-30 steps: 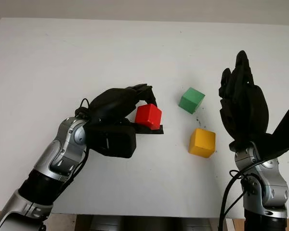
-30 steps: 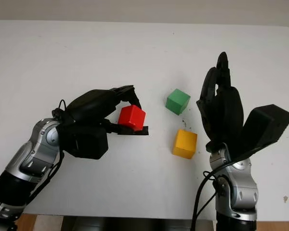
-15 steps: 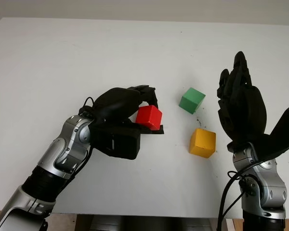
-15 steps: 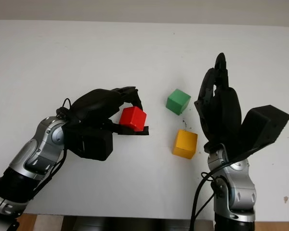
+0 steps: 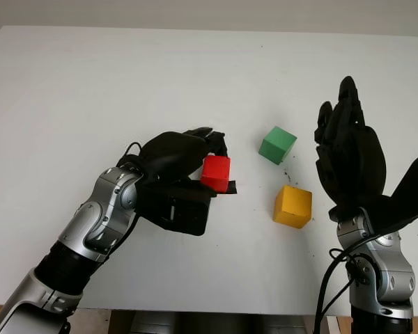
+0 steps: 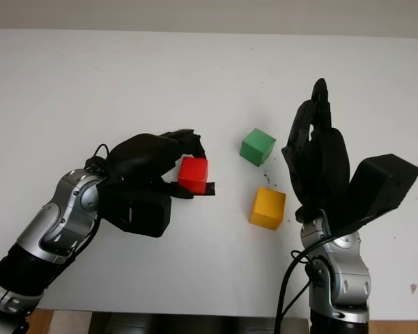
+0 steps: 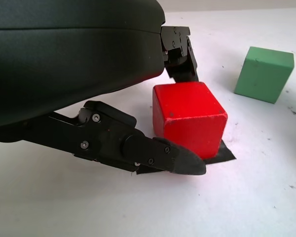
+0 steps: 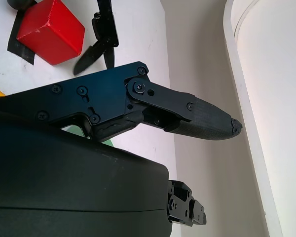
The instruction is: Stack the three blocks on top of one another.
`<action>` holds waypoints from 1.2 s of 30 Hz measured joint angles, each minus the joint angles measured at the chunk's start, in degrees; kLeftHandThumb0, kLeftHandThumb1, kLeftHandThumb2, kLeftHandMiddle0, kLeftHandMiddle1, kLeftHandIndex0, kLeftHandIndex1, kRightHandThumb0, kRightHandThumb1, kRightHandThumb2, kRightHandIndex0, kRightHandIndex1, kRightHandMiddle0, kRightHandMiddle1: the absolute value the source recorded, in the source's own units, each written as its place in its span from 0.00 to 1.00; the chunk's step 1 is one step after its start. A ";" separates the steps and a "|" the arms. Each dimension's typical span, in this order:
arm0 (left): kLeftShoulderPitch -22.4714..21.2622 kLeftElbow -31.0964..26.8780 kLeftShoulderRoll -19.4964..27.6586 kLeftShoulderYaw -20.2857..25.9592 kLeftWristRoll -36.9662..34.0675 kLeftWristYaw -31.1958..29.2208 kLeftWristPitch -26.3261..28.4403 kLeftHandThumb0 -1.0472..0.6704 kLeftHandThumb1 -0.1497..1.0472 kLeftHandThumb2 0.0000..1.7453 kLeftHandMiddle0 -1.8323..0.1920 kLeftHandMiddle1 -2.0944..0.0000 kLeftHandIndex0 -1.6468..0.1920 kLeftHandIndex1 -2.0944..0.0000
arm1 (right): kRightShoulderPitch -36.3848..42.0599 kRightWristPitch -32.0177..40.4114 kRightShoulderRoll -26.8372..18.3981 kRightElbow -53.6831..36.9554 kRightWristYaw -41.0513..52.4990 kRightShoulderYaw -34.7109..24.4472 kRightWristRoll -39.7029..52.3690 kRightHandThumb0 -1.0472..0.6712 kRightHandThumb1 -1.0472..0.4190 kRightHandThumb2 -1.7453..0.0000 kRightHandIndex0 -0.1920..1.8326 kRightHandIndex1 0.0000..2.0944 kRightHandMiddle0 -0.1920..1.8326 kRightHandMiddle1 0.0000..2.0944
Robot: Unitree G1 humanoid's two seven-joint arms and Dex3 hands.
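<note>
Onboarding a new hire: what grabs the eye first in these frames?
The left hand, near the table's middle, closed around the red block, which sits on a black patch. To its right the green block and yellow block lie apart, and the open right hand is raised beside them.

A white table [image 5: 90, 83] fills most of the frame. Right of centre the green block [image 5: 277, 145] sits on it, with the yellow block [image 5: 292, 206] just below, apart from it. At centre the red block [image 5: 215, 172] stands on a small patch of black tape [image 5: 231, 188]. Faint dark specks mark the surface near the green block.
</note>
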 measured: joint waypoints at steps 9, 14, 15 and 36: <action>0.98 -0.08 -0.24 0.33 -3.64 -1.84 0.48 0.16 1.00 0.05 1.00 1.00 1.00 0.98 | 0.02 0.00 0.22 -0.19 -0.26 0.01 -0.04 0.20 0.00 0.59 0.00 0.00 0.00 0.00; 2.81 -1.76 -1.94 5.20 -12.57 0.13 1.05 0.05 1.00 0.16 1.00 1.00 1.00 1.00 | 0.36 -0.01 0.22 -0.73 0.00 0.01 0.00 0.20 0.00 0.61 0.00 0.00 0.00 0.00; 3.15 -1.91 -2.44 6.82 -14.54 1.47 0.81 0.05 1.00 0.20 1.00 1.00 1.00 1.00 | 0.43 -0.02 0.22 -0.77 0.12 -0.04 0.05 0.21 0.00 0.61 0.00 0.00 0.00 0.00; 13.38 10.49 -11.86 29.50 -42.08 23.84 -10.55 0.12 1.00 0.40 1.00 1.00 1.00 0.99 | 15.99 11.44 -16.93 -23.73 5.49 1.22 -25.72 0.27 0.12 0.97 0.08 0.03 0.15 0.05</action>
